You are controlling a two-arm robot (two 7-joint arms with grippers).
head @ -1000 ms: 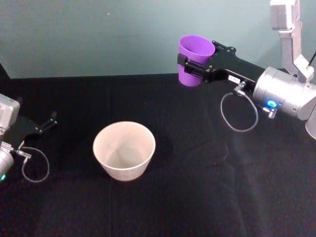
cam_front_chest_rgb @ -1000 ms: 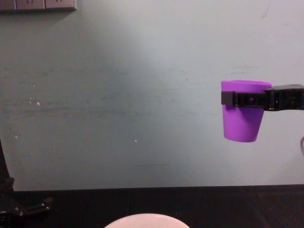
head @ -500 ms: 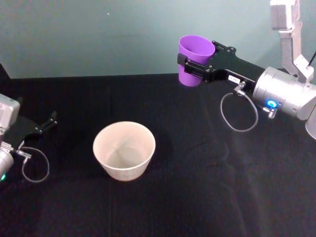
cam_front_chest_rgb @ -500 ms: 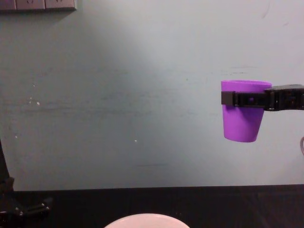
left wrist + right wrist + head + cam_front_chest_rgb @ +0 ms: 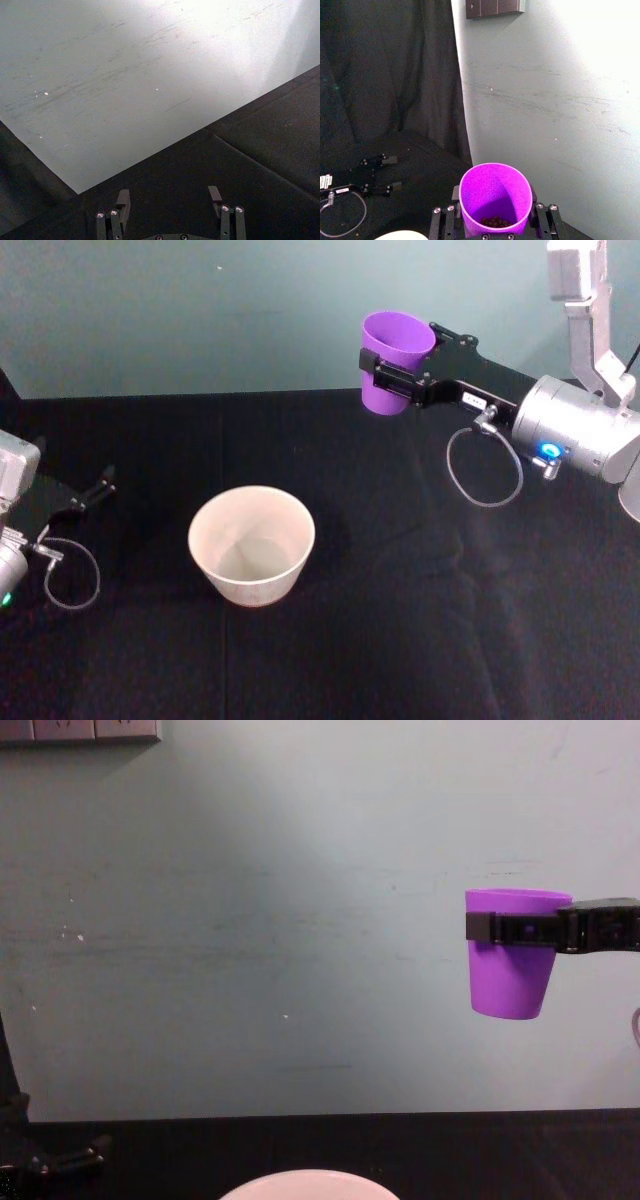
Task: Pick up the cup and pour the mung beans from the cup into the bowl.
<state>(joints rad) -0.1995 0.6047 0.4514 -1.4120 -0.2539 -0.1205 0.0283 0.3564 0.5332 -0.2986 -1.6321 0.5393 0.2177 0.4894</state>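
Note:
My right gripper (image 5: pixel 392 368) is shut on the purple cup (image 5: pixel 394 348) and holds it upright high above the table, up and to the right of the bowl. From the side, the cup (image 5: pixel 510 965) hangs level in the gripper's black fingers (image 5: pixel 515 928). Inside the cup (image 5: pixel 495 197) a few dark mung beans (image 5: pixel 494 220) lie at the bottom. The pale bowl (image 5: pixel 252 544) stands on the black cloth, and its rim (image 5: pixel 295 1182) peeks up at the chest view's lower edge. My left gripper (image 5: pixel 103 483) rests open at the table's left edge, with nothing between its fingers (image 5: pixel 122 200).
Black cloth (image 5: pixel 400 620) covers the whole table, with open room all around the bowl. A pale green wall (image 5: pixel 200 310) rises behind the table's far edge. Cable loops (image 5: pixel 484 468) hang below both wrists.

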